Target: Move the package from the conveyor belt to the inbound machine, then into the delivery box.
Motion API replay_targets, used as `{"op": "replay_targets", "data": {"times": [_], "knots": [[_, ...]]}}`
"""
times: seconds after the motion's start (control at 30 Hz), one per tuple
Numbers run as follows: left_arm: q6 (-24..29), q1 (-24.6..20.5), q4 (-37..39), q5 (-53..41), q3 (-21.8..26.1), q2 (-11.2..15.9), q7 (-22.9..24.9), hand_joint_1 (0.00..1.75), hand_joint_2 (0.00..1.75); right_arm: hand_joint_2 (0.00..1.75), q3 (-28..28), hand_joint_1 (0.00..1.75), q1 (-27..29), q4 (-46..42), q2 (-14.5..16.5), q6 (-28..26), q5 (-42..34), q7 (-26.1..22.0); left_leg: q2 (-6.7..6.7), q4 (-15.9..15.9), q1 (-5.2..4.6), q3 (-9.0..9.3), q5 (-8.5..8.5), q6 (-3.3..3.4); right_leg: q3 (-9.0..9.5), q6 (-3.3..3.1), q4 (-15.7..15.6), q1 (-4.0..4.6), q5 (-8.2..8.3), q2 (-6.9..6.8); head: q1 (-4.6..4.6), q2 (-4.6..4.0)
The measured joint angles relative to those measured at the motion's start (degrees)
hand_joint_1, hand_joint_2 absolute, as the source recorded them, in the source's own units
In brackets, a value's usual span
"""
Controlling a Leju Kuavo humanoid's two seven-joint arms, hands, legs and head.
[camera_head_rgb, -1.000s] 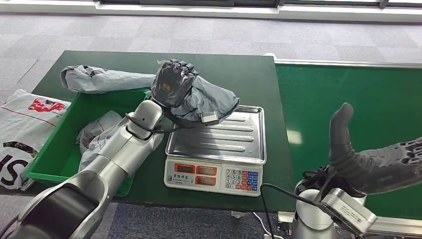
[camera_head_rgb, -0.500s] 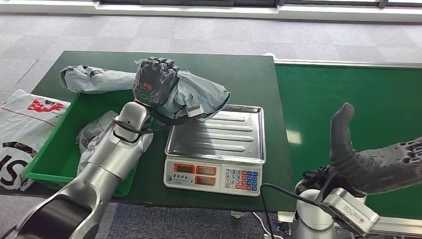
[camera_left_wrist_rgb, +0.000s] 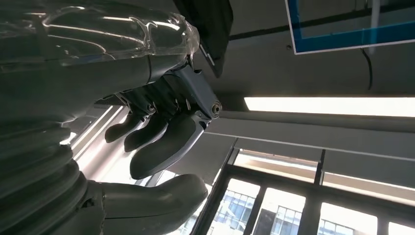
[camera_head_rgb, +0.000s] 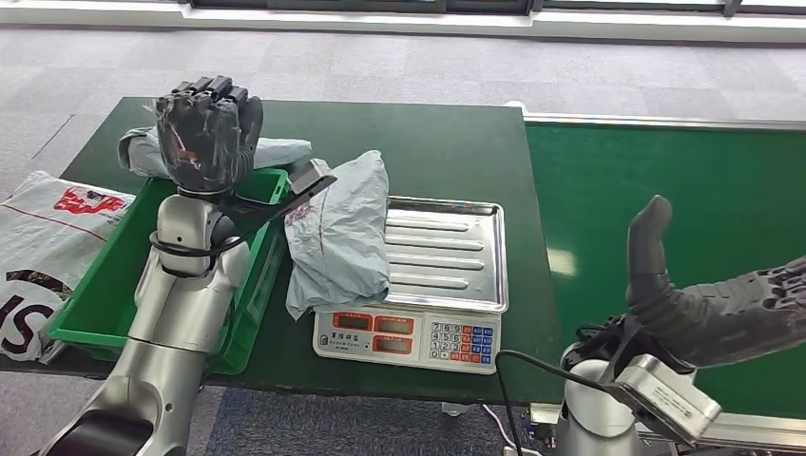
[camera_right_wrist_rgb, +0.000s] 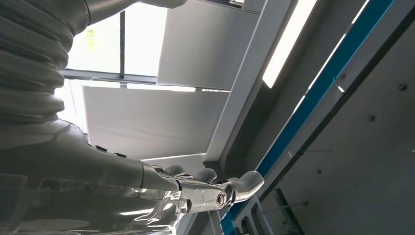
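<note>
- Package [camera_head_rgb: 337, 237], grey and soft, lies slumped across the near-left edge of the inbound machine [camera_head_rgb: 447, 252]; part of it rests on the steel weighing tray, part hangs over the side toward the delivery box [camera_head_rgb: 105, 285]; it is not inside the box, and we cannot tell whether its lowest corner touches the dark green worktop [camera_head_rgb: 456, 142]
- Its long axis runs from the far side toward the near side, roughly along the tray's left edge; from our left hand [camera_head_rgb: 207, 138] it lies to the right and lower down, near but apart
- Our left hand is raised above the far end of the box, back of the hand toward the head camera, fingers curled forward and held close together; it holds nothing; the left wrist view shows the fingers [camera_left_wrist_rgb: 161, 147] strongly bent with no object between them
- Our left hand is clearly the nearer one; our right hand [camera_head_rgb: 703, 313] hangs well apart over the conveyor belt [camera_head_rgb: 665, 190], thumb up, fingers loosely extended and empty
- We judge the weighing stage half settled and the transfer into the box not yet done; the next move calls for the left hand to come down and rightward onto the package, then carry it leftward over the box wall
- Risk, as we judge it: the limp bag may slide off the tray edge before it is gripped
</note>
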Motion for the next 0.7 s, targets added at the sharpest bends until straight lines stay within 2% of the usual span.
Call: {"op": "replay_targets", "data": {"times": [0.07,0.13,0.2,0.27,0.4,0.43,0.47,0.53,0.6,0.63,0.7], "knots": [[0.0,0.8,-2.1,0.1,1.5,-0.3,-1.0,1.27,1.75,1.75,0.0,0.0,0.0,0.1,0.0,0.0,0.0,0.0,0.0,0.0,0.0,0.0,0.0,0.0,0.0,0.0,0.0,0.0,0.0,0.0,0.0,0.0],[0.0,1.4,-4.2,0.4,3.1,-0.8,-2.5,0.39,1.75,1.75,0.0,0.0,0.0,0.3,0.0,0.0,-0.2,0.0,0.0,0.0,0.0,0.0,0.0,0.0,0.01,0.0,0.0,0.0,0.0,0.0,-0.01,0.0],[0.0,2.0,-6.4,1.2,5.8,-1.8,-6.0,0.0,1.75,1.75,0.0,0.0,0.0,0.4,0.0,0.0,-0.3,0.0,0.0,0.0,0.0,-0.01,0.0,0.0,0.01,0.0,0.0,0.0,0.0,0.0,-0.01,-0.01],[0.0,2.2,-8.3,3.7,10.6,-3.5,-11.9,0.0,1.75,1.75,0.0,0.0,0.0,0.6,0.0,0.0,-0.3,0.0,0.0,0.0,0.0,-0.01,0.0,0.0,0.0,0.0,0.0,0.0,0.0,0.0,0.0,-0.01],[0.0,0.9,-7.5,9.7,23.8,-7.5,-25.6,0.0,1.75,1.75,0.0,0.0,0.3,0.7,0.0,0.0,-0.4,0.0,0.04,0.0,0.0,0.05,-0.01,-0.01,-0.06,0.0,0.0,0.0,0.0,0.03,-0.01,-0.01],[0.0,0.4,-5.9,8.2,26.1,-8.1,-26.9,0.0,1.75,1.75,0.0,0.0,0.3,0.8,0.0,0.0,-0.6,0.0,0.05,0.0,0.0,0.08,0.0,0.0,-0.08,0.0,0.0,0.0,0.0,0.03,-0.02,-0.02],[0.0,-0.1,-3.5,5.4,27.4,-8.3,-25.9,0.0,1.75,1.75,0.0,0.0,0.3,0.8,0.0,0.0,-0.7,0.0,0.03,0.0,0.0,0.11,0.02,0.01,-0.08,0.0,0.0,0.0,0.0,0.01,-0.02,-0.02],[-0.7,-0.6,2.5,0.6,25.8,-7.9,-19.4,0.0,1.75,1.75,0.0,0.0,0.3,1.0,0.0,0.0,-1.0,0.0,-0.02,0.0,0.0,0.09,0.07,0.01,-0.05,-0.01,0.0,0.0,0.01,-0.04,-0.01,-0.02],[-3.5,-1.2,8.3,0.0,19.7,-7.3,-14.9,0.0,1.75,1.75,0.0,0.0,0.3,1.3,0.0,0.0,-1.0,0.0,-0.06,0.0,0.0,0.0,0.14,0.04,-0.02,0.0,0.0,-0.01,0.07,-0.07,0.01,-0.01],[-5.9,-1.6,10.7,0.6,16.4,-7.1,-15.1,0.0,1.75,1.75,0.0,0.0,0.3,1.4,0.0,0.0,-1.0,0.0,-0.06,0.0,0.0,-0.03,0.16,0.07,-0.02,0.02,0.0,-0.03,0.11,-0.07,0.01,0.0],[-11.2,-2.2,14.6,2.7,11.0,-6.8,-18.5,0.0,1.75,1.75,0.0,0.0,0.3,1.5,0.0,0.0,-0.9,0.0,-0.01,0.0,-0.01,-0.05,0.18,0.11,-0.04,0.09,0.0,-0.1,0.17,-0.01,0.02,-0.01]]}}
